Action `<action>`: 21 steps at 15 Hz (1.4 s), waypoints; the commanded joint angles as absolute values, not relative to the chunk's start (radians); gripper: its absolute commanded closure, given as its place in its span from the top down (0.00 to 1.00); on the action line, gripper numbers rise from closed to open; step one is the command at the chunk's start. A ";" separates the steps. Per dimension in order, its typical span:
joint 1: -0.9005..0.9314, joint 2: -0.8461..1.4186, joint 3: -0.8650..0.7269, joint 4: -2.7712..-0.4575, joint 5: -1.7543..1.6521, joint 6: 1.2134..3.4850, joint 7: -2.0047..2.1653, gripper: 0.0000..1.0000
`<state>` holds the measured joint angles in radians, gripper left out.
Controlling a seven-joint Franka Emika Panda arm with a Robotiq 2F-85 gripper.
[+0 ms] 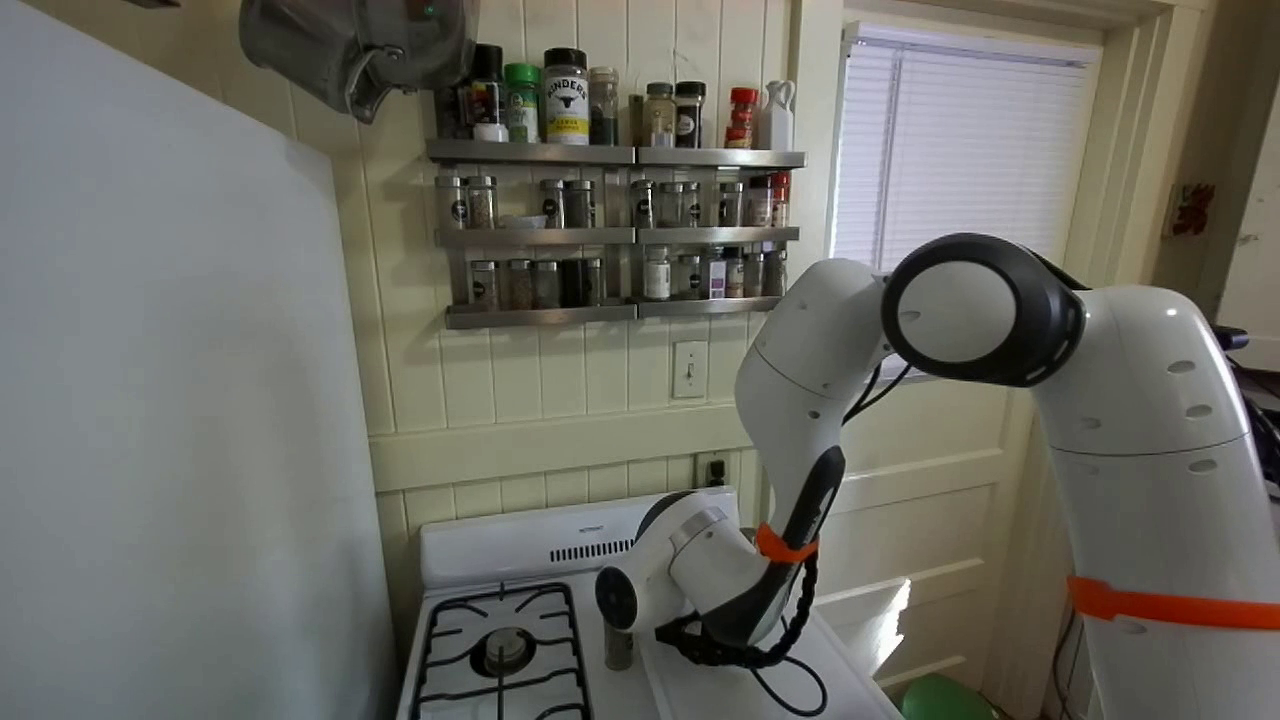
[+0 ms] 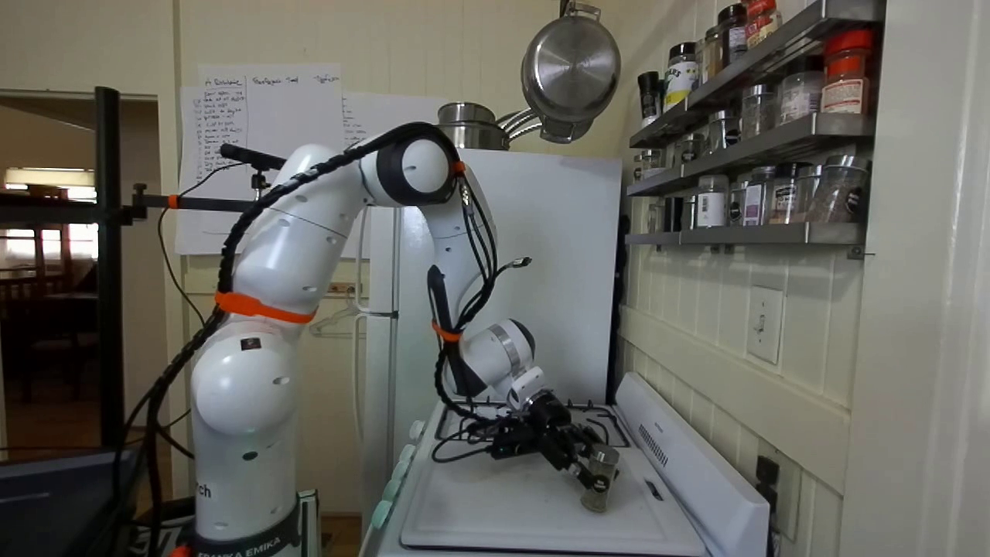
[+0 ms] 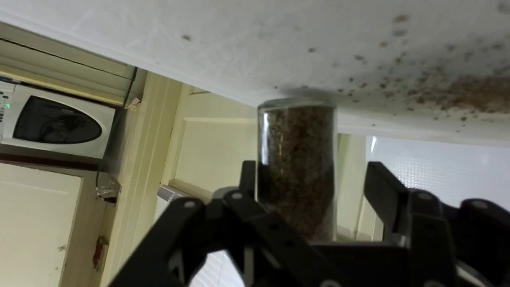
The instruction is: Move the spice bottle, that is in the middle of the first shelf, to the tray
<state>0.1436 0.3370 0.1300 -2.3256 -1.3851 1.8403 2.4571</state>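
Gripper jaws apart | cylindrical glass spice bottle between | flat white tray beneath

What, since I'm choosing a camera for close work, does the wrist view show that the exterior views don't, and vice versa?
Only the wrist view shows the microwave, a patch of brown specks and, clearly, a gap between the jar and one side of the tool.
Only the exterior views show the shelves, pan, switch and grate.
With at least one exterior view, the wrist view shares the jar, tool, tray and door.
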 commanded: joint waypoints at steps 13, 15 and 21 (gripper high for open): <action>0.139 0.270 0.147 -2.336 -1.402 1.860 2.472 1.00; 0.135 0.243 0.150 -2.348 -1.392 1.875 2.459 1.00; 0.130 0.168 0.149 -2.379 -1.338 1.885 2.402 1.00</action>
